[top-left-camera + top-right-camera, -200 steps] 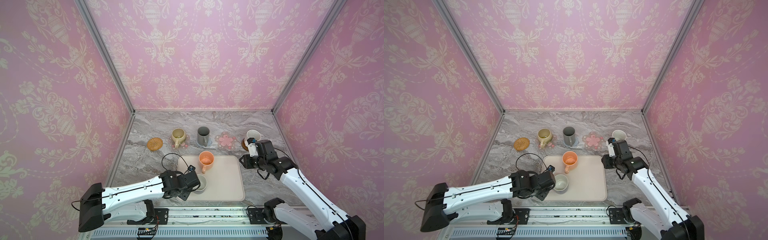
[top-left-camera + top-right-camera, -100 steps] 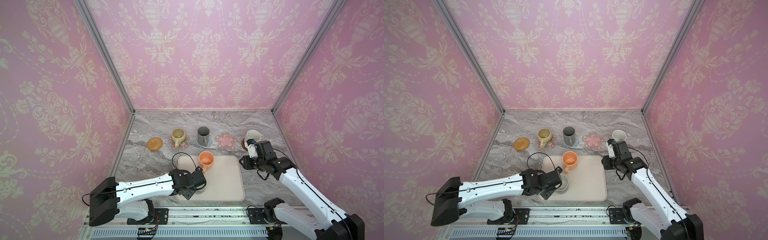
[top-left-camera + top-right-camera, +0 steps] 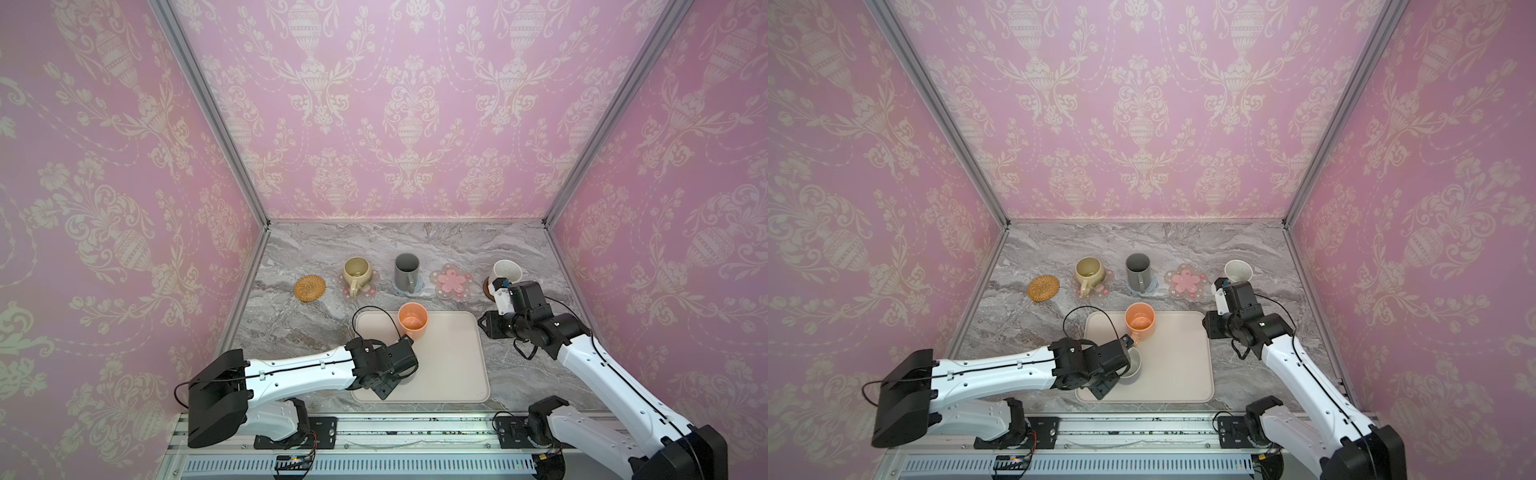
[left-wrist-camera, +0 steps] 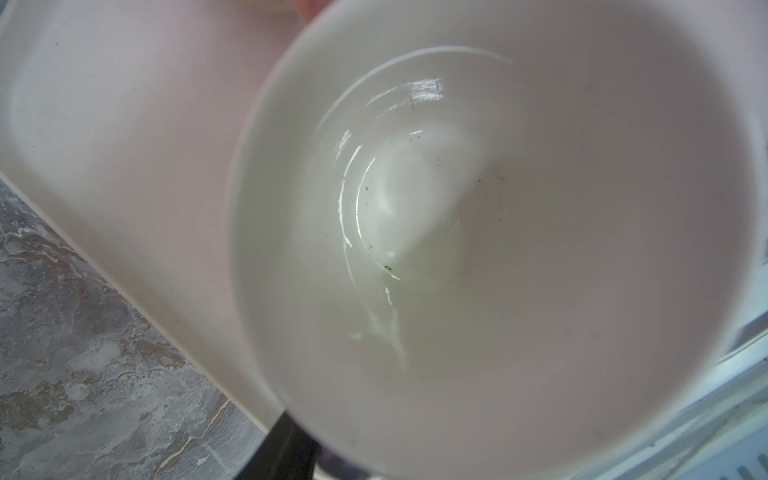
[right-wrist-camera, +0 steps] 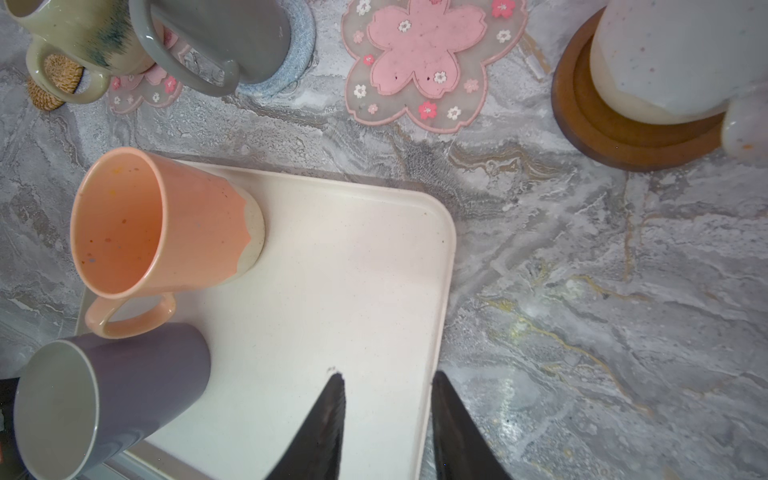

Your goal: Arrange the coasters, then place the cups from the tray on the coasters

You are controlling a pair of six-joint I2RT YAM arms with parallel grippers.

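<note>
Left gripper [image 3: 1124,365] sits at the lavender mug [image 5: 124,395] on the tray [image 5: 332,270]; whether it grips, I cannot tell. Right gripper [image 5: 386,415] hangs parted, empty. Next, probably: lift the mug onto the rattan coaster [image 3: 309,286].

A grey marbled tabletop [image 3: 299,332] sits boxed in by pink damask-papered walls [image 3: 395,104], with a metal rail [image 3: 395,430] along its near edge.
</note>
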